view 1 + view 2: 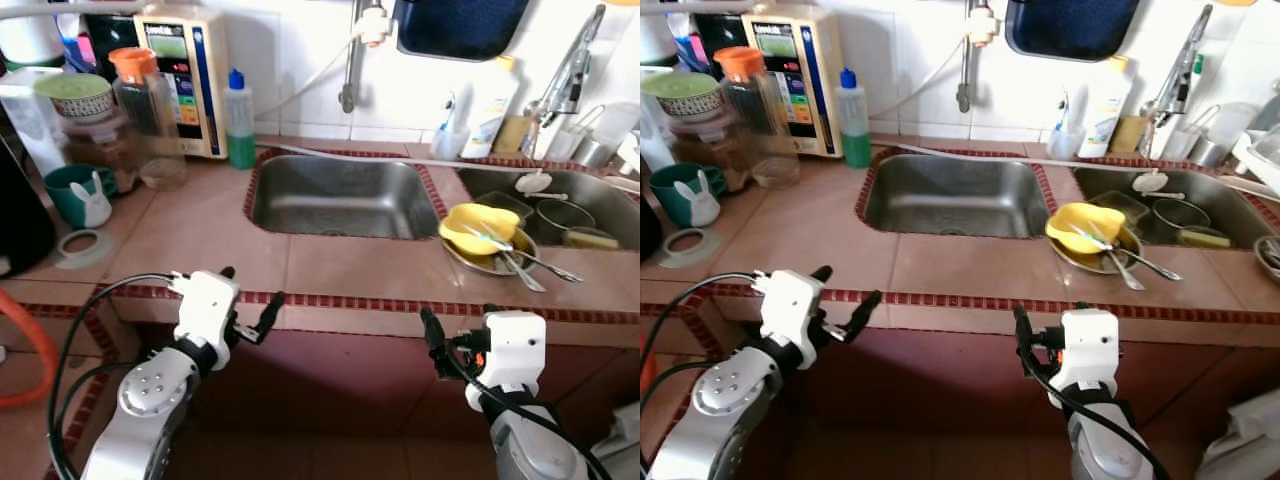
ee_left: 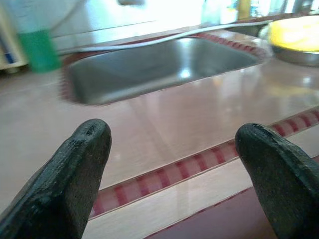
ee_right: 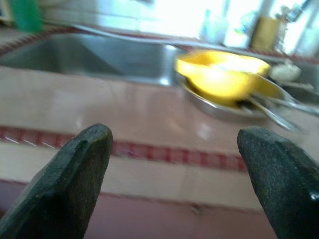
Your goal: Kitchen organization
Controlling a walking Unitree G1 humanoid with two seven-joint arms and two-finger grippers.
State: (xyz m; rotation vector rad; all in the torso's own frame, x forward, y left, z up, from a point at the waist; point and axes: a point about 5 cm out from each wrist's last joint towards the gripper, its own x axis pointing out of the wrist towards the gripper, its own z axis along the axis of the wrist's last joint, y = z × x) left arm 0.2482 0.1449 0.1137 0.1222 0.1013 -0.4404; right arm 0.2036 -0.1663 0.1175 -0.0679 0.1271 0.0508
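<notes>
The most likely thing to tidy is the yellow bowl (image 1: 482,224), which sits tilted in a shallow metal plate (image 1: 492,262) on the tiled surface (image 1: 330,268) at the front-left corner of the right sink basin, near the front edge. Two or three pieces of cutlery (image 1: 520,262) lie across the plate, their handles running out toward the robot's right and slightly forward, so their long axis points diagonally away from the left basin (image 1: 343,196). The right basin (image 1: 580,205) behind holds a pot and some smaller dishes.

From the bowl the nearer arm is plainly the right one. The right end effector (image 1: 437,345) hangs above and in front of the surface's red-checked edge, with the bowl ahead of it and a little to its right; in the right wrist view the bowl (image 3: 219,74) lies straight down the line between the two black fingertips (image 3: 75,164). Those fingers stand wide apart and hold nothing. The reach would probably call for a short push forward.

The left end effector (image 1: 250,300) is at the same front edge but farther left, facing the left basin, with the bowl well off to its right. Its fingers (image 2: 75,164) are likewise spread wide and empty.

Farther out, along the left of the surface, stand a green soap bottle (image 1: 239,122), a water machine (image 1: 185,75), jars and a teal mug (image 1: 75,192).
</notes>
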